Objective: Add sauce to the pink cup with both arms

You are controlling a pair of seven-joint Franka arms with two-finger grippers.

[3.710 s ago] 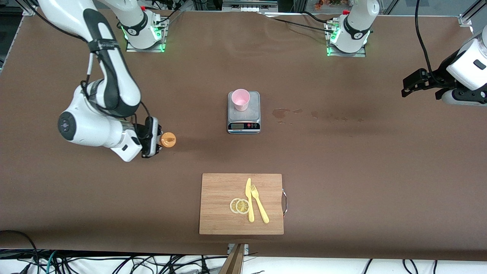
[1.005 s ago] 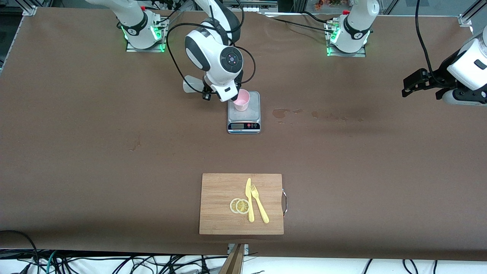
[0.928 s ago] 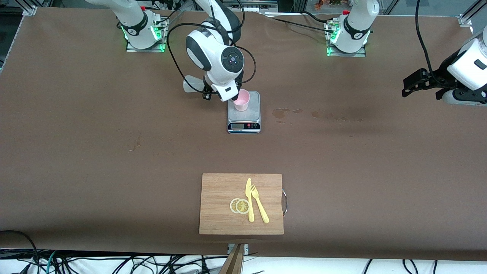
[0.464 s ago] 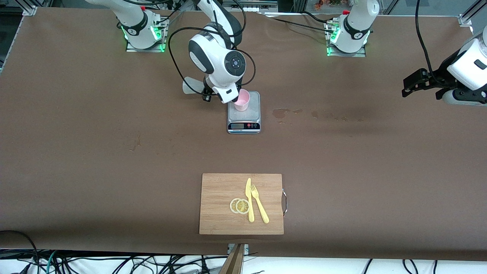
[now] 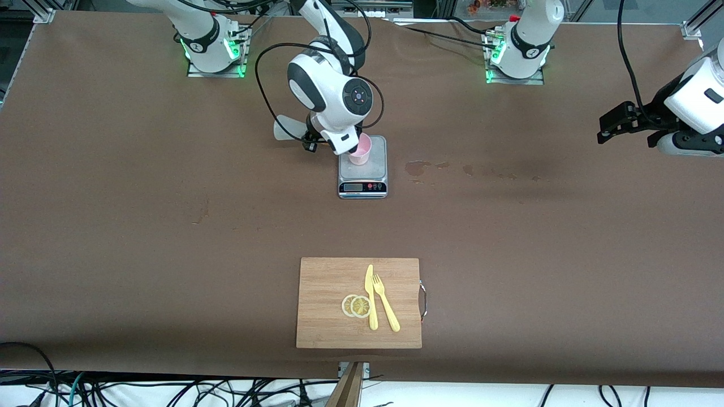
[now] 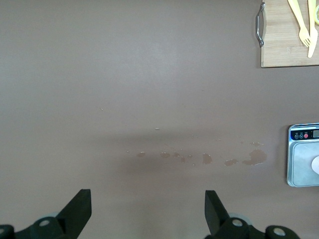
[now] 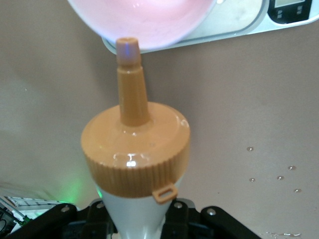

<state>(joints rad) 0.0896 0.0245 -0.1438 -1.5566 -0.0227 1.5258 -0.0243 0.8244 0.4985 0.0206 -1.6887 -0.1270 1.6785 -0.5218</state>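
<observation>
Only right wrist view shows orange nozzle [image 7: 130,79] at pink cup [image 7: 144,22].

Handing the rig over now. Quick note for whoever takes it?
Right gripper: shut on the squeeze bottle, tipped toward the pink cup; the orange nozzle is at the cup's rim.
Left gripper: open, waiting over bare table at the left arm's end.
The cup stands on the scale, on the part of its plate farther from the front camera than the display.
Done: bottle picked up and brought to the cup.
Left: no sauce stream visible; squeeze sauce in, then set the bottle down. The left arm has not joined in.
</observation>
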